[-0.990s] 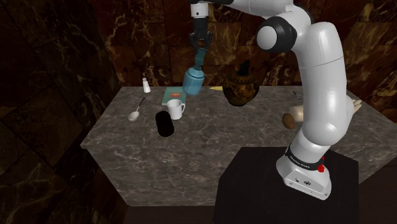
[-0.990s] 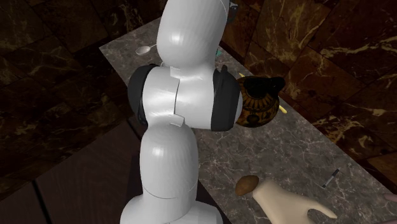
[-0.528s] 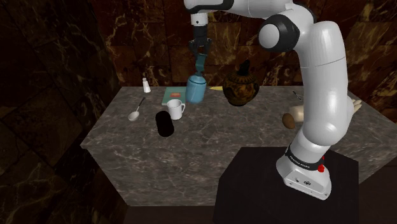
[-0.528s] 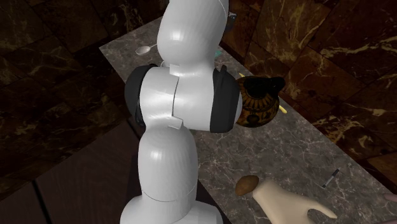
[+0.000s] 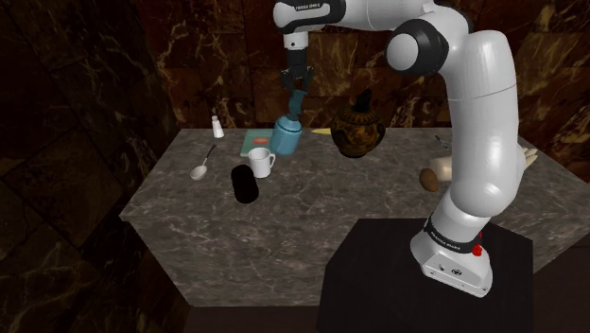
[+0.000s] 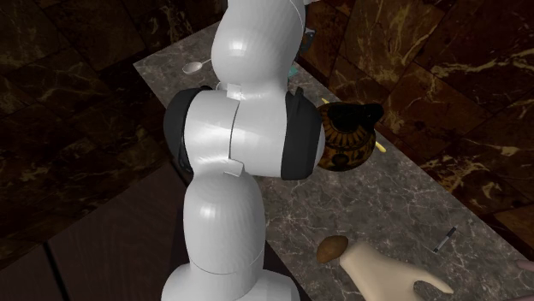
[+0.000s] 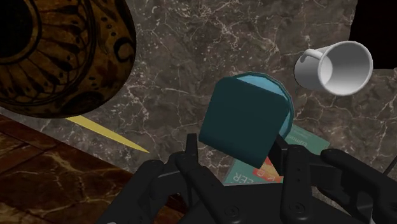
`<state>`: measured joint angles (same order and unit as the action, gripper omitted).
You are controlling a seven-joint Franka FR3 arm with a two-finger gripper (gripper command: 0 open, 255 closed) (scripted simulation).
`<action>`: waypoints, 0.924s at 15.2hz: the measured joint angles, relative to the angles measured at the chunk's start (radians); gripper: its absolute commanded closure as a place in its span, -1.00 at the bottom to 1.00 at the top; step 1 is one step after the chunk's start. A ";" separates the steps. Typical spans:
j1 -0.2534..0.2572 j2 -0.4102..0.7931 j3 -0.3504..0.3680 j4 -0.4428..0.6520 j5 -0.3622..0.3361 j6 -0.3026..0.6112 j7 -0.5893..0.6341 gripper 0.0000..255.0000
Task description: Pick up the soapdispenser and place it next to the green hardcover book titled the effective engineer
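Soap dispenser [image 5: 286,138], blue, hangs tilted from my gripper [image 5: 296,97], my fingers clamped on its pump top. It is over the far part of the stone counter [image 5: 312,203], at the edge of the green book [image 5: 253,142], between the white mug [image 5: 262,163] and the dark patterned vase [image 5: 357,131].
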<state>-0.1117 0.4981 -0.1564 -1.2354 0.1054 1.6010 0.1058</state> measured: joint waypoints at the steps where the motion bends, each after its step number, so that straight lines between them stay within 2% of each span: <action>1: 0.000 0.000 0.000 -0.001 0.000 0.001 0.000 1.00; 4: 0.000 -0.001 0.000 -0.003 0.000 0.003 0.000 1.00; 5: 0.000 -0.001 0.000 -0.002 0.000 0.002 0.000 -1.00; 11: 0.000 -0.001 0.000 -0.001 0.000 0.002 0.000 -1.00; 14: -0.010 0.026 0.000 0.114 0.003 -0.085 0.001 -1.00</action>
<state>-0.1216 0.5237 -0.1567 -1.1216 0.1083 1.5162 0.1071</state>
